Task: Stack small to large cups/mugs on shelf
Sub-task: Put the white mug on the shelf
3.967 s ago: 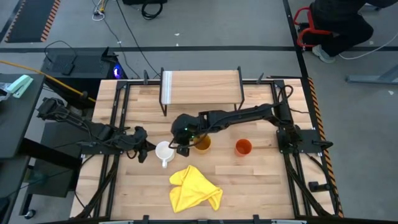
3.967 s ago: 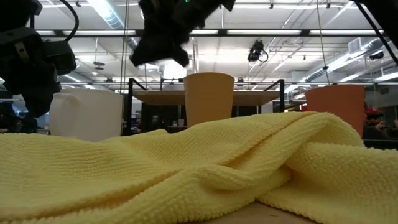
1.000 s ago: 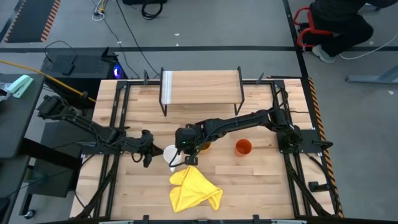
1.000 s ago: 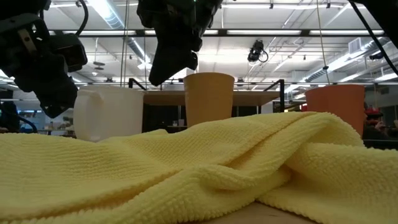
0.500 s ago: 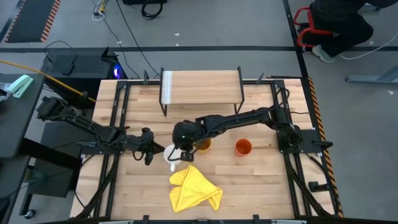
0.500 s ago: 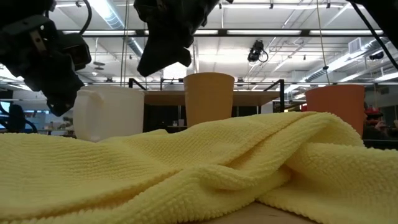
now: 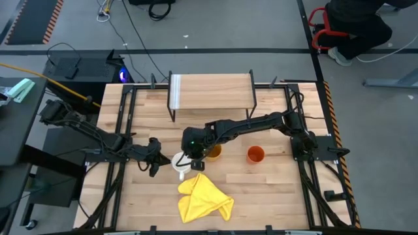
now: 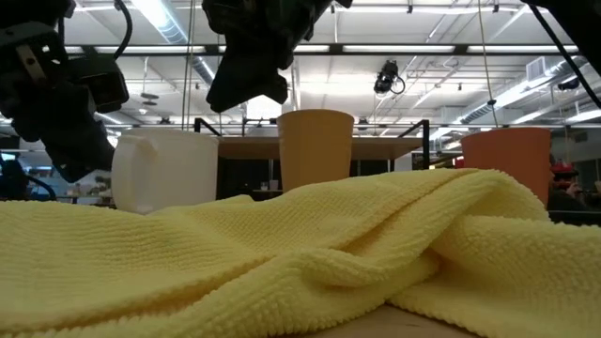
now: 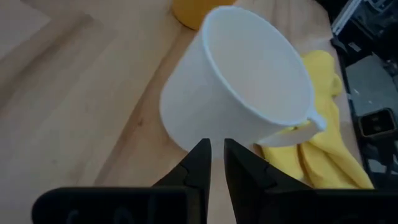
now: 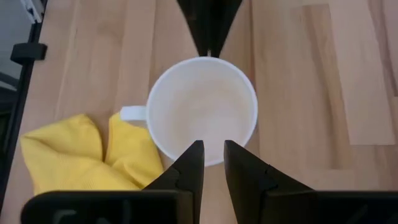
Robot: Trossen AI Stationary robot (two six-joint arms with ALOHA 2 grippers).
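Note:
The white mug [image 7: 177,160] stands upright on the table on its base, with its handle [image 10: 129,113] toward the yellow cloth. My left gripper [image 7: 160,162] is slightly open and level with the mug's left side [image 9: 217,144]. My right gripper [image 10: 213,146], also slightly open, hovers above the mug [image 10: 202,109] and points down [image 7: 194,158]. The yellow-orange cup [image 7: 213,151] stands just right of the mug. The red-orange cup [image 7: 255,155] stands farther right. The shelf [image 7: 211,90] sits at the far side with nothing on it. My left gripper has its fingertips [image 9: 204,149] at the mug's outer wall low down [image 9: 186,127], a quarter turn from the handle. It comes in slanting down from the table's left. I cannot tell whether the tips touch the wall or stop just short.
A crumpled yellow cloth [image 7: 204,199] lies near the front edge, just in front of the mug, and fills the low view's foreground [image 8: 300,253]. Bare tabletop lies between the cups and the shelf. Black frame rails run along both table sides.
My right gripper has come down a little and shifted slightly toward the table's front right, staying over the mug. My left gripper has moved a little toward the table's front and slightly to the right. The mug has shifted a little to the right; both cups have stayed in place.

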